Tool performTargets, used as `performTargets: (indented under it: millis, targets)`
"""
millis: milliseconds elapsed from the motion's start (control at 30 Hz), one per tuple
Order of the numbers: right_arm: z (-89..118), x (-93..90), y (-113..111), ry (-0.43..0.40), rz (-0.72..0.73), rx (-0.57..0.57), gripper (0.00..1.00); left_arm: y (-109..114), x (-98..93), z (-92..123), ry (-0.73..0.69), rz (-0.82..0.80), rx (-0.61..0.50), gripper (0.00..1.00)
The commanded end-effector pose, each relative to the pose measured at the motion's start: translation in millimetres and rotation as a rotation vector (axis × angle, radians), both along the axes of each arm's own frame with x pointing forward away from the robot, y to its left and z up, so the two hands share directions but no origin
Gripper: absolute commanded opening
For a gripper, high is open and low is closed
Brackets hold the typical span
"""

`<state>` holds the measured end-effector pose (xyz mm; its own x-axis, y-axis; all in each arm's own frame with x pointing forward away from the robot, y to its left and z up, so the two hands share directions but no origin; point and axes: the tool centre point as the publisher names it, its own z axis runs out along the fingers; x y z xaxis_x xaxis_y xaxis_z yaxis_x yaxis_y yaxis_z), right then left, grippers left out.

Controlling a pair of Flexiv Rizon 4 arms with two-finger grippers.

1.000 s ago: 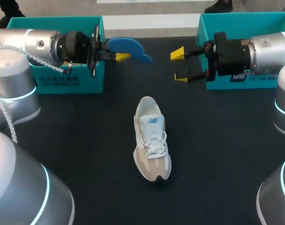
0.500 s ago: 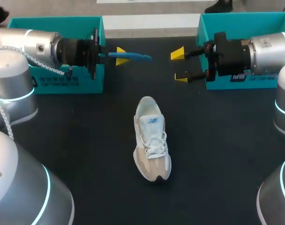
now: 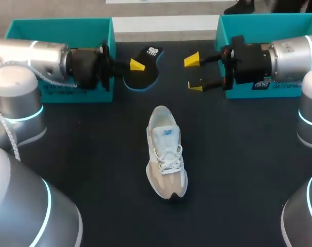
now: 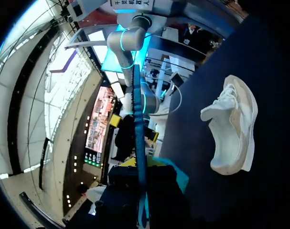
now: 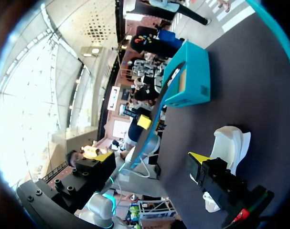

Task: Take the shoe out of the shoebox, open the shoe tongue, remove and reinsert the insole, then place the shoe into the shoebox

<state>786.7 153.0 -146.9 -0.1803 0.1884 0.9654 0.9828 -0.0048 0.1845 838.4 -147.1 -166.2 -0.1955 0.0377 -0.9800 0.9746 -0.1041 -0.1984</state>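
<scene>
Black desk [image 3: 238, 170] bears a left teal box [image 3: 58, 23] and a right teal box [image 3: 263, 20] along its far edge. The white shoe [image 3: 166, 152] sits mid-desk on its sole. My left tool [image 3: 135, 66] grips the dark insole [image 3: 144, 73]; my right tool [image 3: 195, 73] stands open.

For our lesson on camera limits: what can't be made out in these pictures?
Head view: inside of the shoe, hidden by its tongue and laces.
Head view: most of the left shoebox interior, covered by the left arm.
Left wrist view: faces of the insole, seen edge-on.
</scene>
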Motion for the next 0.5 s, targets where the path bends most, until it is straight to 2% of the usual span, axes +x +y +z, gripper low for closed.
performTargets:
  millis: [33, 167, 333, 367, 400, 433, 467, 500]
  targets:
    - [-5.4, 17.0, 21.8, 0.002, 0.028, 0.008, 1.0, -8.0, -2.7, -6.1, -0.29, 0.111, -0.069, 0.0]
    - [-7.8, 18.0, 31.9, 0.007, 0.037, 0.011, 1.0, -18.1, 0.7, -5.9, -0.355, 0.142, -0.081, 0.0]
    - [-8.9, 18.5, 40.6, 0.006, 0.035, 0.018, 0.97, -33.6, 3.6, -5.2, -0.357, 0.164, -0.105, 0.0]
    - [-9.2, 18.4, 42.4, 0.008, 0.037, 0.018, 0.92, -36.7, 3.6, -5.0, -0.361, 0.169, -0.109, 0.0]
    - [-9.3, 18.3, 44.2, 0.009, 0.038, 0.018, 0.8, -39.5, 3.8, -4.9, -0.36, 0.173, -0.112, 0.0]
    - [-9.4, 18.2, 46.1, 0.006, 0.04, 0.023, 0.77, -42.7, 3.8, -4.9, -0.354, 0.171, -0.116, 0.0]
    - [-9.6, 18.0, 47.8, 0.005, 0.04, 0.024, 0.7, -45.9, 3.9, -4.9, -0.354, 0.174, -0.119, 0.0]
    - [-10.3, 17.5, 49.5, 0.006, 0.042, 0.026, 0.5, -49.0, 4.2, -5.2, -0.353, 0.176, -0.121, 0.0]
